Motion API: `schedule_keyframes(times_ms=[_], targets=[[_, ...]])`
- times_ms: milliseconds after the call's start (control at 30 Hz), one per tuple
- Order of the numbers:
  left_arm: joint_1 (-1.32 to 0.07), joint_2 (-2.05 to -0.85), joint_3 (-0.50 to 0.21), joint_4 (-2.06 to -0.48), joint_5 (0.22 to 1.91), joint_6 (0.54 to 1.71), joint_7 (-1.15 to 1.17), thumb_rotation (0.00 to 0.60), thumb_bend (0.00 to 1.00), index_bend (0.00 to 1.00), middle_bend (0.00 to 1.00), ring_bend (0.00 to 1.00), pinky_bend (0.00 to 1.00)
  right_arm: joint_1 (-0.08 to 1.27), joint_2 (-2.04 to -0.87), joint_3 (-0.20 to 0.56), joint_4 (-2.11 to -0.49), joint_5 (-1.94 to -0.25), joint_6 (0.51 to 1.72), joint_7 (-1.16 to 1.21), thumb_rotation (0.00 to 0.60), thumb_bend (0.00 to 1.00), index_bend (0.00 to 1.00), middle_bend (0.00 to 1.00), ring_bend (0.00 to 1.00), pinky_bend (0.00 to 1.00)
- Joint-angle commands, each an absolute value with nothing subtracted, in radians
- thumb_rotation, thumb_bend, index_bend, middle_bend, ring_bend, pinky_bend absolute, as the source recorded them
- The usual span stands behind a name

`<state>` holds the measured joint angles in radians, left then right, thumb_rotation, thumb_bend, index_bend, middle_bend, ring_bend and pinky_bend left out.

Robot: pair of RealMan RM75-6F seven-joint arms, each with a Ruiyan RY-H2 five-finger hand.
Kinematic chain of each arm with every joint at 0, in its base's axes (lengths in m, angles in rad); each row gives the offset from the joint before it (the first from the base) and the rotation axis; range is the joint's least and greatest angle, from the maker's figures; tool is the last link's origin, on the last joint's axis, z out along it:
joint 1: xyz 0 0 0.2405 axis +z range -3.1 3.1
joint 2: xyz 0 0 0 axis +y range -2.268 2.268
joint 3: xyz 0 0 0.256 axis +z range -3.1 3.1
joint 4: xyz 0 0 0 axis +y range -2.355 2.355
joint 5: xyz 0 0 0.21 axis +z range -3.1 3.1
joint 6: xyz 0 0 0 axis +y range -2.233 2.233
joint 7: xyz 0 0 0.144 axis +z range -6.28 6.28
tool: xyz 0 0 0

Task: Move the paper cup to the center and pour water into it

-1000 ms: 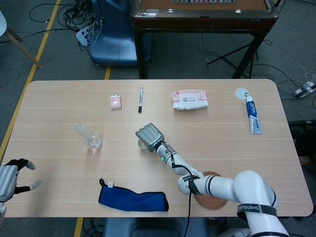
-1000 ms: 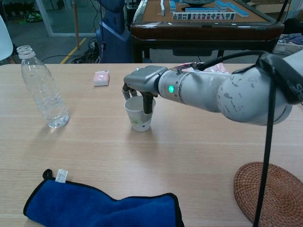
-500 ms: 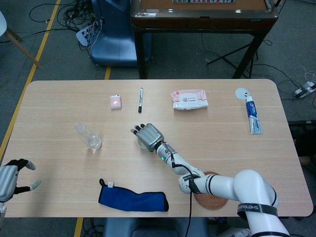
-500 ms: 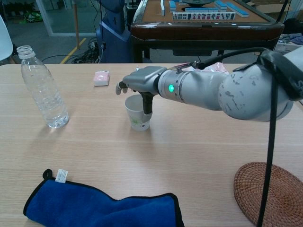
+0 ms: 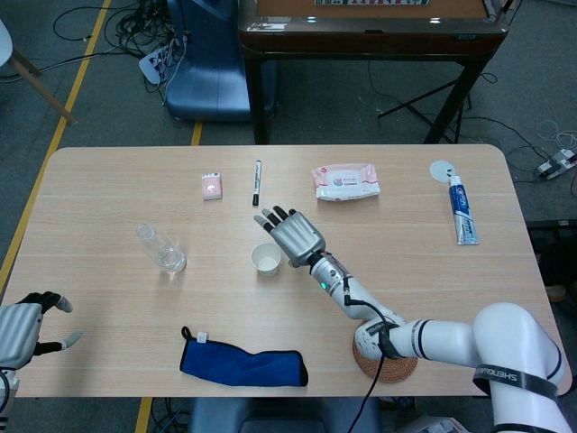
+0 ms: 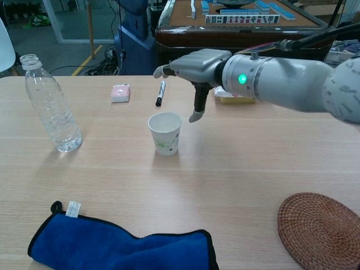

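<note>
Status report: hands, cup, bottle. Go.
Right hand open, lifted clear of paper cup. Left hand open at table edge, holding nothing. Cup upright mid-table; water bottle upright, untouched. Nothing between them.

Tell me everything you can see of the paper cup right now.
The paper cup is a small white cup with a faint greenish print on its side, narrowing toward the base. It stands upright and open-topped near the middle of the wooden table, and looks empty. Nothing touches it: the right hand hovers above and just to its right, fingers spread. The capless water bottle stands apart to its left, and the blue cloth lies nearer the front edge.
</note>
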<state>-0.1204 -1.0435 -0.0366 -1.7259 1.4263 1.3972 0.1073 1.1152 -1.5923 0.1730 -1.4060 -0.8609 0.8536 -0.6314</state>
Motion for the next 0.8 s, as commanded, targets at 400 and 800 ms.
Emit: schedule_keyframes(times_ms=[400, 800], targets=[[-0.126, -1.067, -0.031, -1.734, 1.428, 1.393, 0.144, 0.600, 0.07, 0.49, 0.47, 0.39, 0.59, 0.727, -1.156, -0.023, -1.775, -1.172, 1.243, -0.472, 0.600, 0.00, 0.08, 0.12, 0.08, 0.32], [-0.126, -1.071, -0.039, -1.725, 1.428, 1.403, 0.125, 0.600, 0.07, 0.53, 0.48, 0.40, 0.59, 0.437, -1.083, -0.126, -1.673, -1.425, 1.503, -0.212, 0.600, 0.00, 0.09, 0.12, 0.08, 0.32]])
